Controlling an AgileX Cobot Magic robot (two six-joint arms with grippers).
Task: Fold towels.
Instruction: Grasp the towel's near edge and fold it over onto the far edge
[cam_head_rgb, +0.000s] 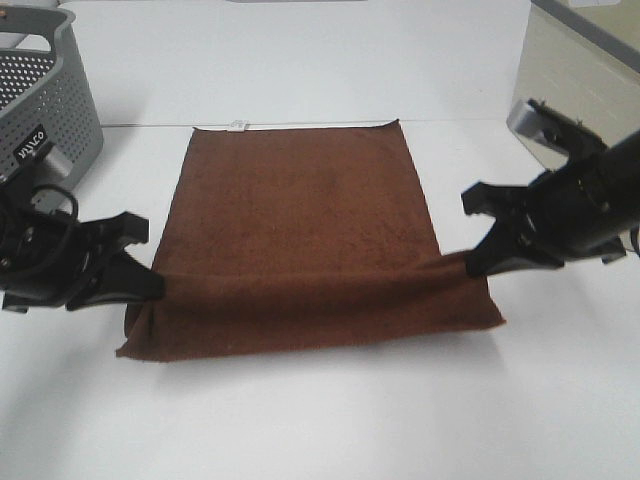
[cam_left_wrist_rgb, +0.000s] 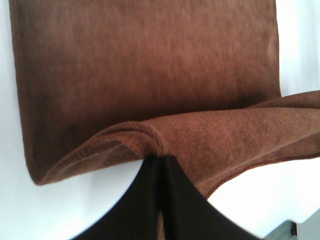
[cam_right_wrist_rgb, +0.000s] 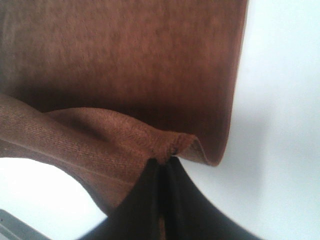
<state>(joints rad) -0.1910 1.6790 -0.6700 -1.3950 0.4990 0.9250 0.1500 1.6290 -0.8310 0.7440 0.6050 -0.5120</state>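
The dark reddish-brown towel (cam_head_rgb: 300, 215) lies on the white table, its near edge lifted and folded over toward the far side. A small white tag (cam_head_rgb: 238, 126) sits on its far edge, left of centre. My left gripper (cam_head_rgb: 152, 285) is shut on the towel's near left corner; the left wrist view shows the corner (cam_left_wrist_rgb: 150, 137) pinched between the black fingers (cam_left_wrist_rgb: 145, 195). My right gripper (cam_head_rgb: 478, 262) is shut on the near right corner; the right wrist view shows that corner (cam_right_wrist_rgb: 172, 145) pinched between the fingers (cam_right_wrist_rgb: 185, 200). The lifted hem sags between both grippers.
A grey perforated basket (cam_head_rgb: 40, 100) stands at the far left of the table. A beige wall or partition (cam_head_rgb: 570, 75) rises at the far right. White tabletop (cam_head_rgb: 320, 410) surrounds the towel.
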